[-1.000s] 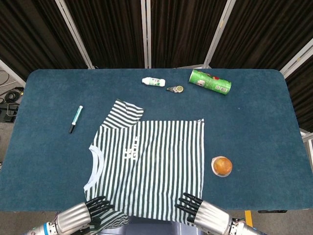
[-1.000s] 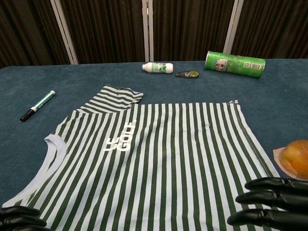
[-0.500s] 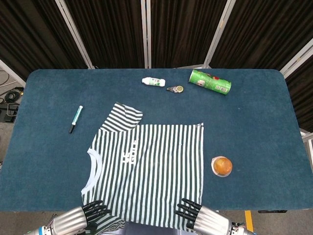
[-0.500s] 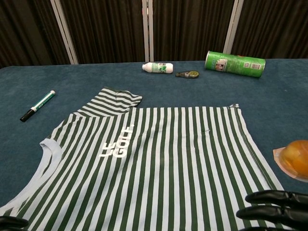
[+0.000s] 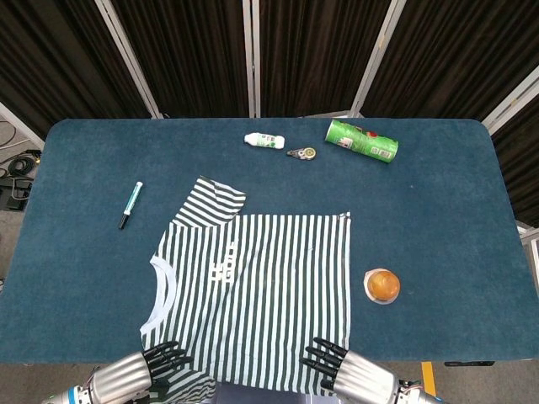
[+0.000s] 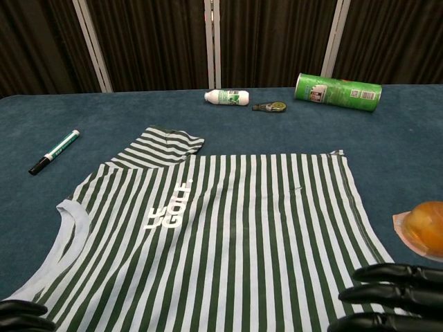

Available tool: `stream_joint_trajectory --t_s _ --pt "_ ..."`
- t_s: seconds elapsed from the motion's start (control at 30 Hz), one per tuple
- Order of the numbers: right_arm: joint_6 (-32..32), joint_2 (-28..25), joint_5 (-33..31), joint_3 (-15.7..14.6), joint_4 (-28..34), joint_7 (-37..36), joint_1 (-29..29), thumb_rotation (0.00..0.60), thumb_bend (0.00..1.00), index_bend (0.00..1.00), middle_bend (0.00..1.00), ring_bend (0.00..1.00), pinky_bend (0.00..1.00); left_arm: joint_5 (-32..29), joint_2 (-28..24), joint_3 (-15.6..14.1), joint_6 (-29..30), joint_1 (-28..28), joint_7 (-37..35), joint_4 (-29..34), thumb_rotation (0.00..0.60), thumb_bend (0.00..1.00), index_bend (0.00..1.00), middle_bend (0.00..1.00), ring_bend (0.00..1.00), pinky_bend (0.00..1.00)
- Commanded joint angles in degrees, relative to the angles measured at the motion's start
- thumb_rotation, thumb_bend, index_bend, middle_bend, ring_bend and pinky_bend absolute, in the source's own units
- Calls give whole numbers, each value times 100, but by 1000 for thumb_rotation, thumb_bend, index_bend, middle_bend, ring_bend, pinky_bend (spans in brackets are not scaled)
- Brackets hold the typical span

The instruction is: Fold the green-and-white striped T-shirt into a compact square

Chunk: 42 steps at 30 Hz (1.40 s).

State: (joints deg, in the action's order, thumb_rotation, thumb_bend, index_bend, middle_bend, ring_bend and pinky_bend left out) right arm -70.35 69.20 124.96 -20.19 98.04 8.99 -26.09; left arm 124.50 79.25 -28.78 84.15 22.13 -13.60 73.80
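A: From the head view, where was the shirt (image 5: 257,290)?

B: Spread flat on the near half of the table (image 5: 438,194), collar to the left, hem to the right, its near edge at the table's near edge. The far sleeve lay flat near the marker (image 5: 130,204).

A: And the hands?

B: The left hand (image 5: 139,373) sat on the near left corner of the shirt, the right hand (image 5: 349,370) on the near right corner. Dark fingers lay on the cloth, slightly apart. I could not tell whether either pinched the fabric.

A: Anything else there?

B: A white bottle (image 5: 264,140), a small tape dispenser (image 5: 301,152) and a green can (image 5: 361,140) lying along the far side; an orange cup (image 5: 381,285) just right of the hem.

A: And the chest view?

B: The shirt (image 6: 228,235) filled the near middle. The right hand's fingers (image 6: 387,294) lay stretched side by side on its near right corner. Only the left hand's fingertips (image 6: 24,315) showed, at the near left edge. The cup (image 6: 422,228) sat right; marker (image 6: 54,151) left.
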Motion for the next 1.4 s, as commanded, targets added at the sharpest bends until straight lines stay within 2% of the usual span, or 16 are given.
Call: stream_joint_trajectory --t_s 0.03,0.17,0.3,0.5,0.67,0.8,1.07,1.27,1.4 --pt "-62 -4 -90 78 -39 -69 6 600 480 757 98 0 0 -102 -2 98 10 -3 4 53 600 591 841 0 0 0" --pt "-171 -36 -297 249 -131 -211 2 600 480 757 98 0 0 -605 -9 543 175 -210 378 252 600 610 842 0 0 0" --pt "-208 -89 -535 438 -212 -304 -27 600 480 757 98 0 0 -1046 -102 855 63 -243 602 587 600 610 842 0 0 0" --pt "-188 -59 -1232 908 -348 -802 -136 600 480 757 98 0 0 -2102 -290 1549 -553 -69 962 1322 600 611 840 0 0 0" --pt "150 63 -2001 1386 -567 -1256 -352 600 480 758 99 0 0 -2891 -234 2165 -1069 179 1160 1528 600 610 839 0 0 0" --pt "476 188 -2405 1653 -742 -1319 -525 600 480 758 100 0 0 -3441 -214 2504 -1548 387 1357 1647 600 610 835 0 0 0" --pt "1317 702 -3500 2278 -1357 -1302 -919 600 480 757 104 0 0 -4249 32 3109 -2305 841 1382 1356 600 610 835 0 0 0" --pt "1793 1032 -4051 2594 -1839 -1281 -1195 600 480 757 106 0 0 -4708 221 3498 -2650 1105 1310 1065 600 642 835 0 0 0" --pt "1970 1286 -4312 2748 -2207 -1304 -1327 600 479 757 108 0 0 -4899 311 3645 -2895 1277 1281 787 600 642 835 0 0 0"
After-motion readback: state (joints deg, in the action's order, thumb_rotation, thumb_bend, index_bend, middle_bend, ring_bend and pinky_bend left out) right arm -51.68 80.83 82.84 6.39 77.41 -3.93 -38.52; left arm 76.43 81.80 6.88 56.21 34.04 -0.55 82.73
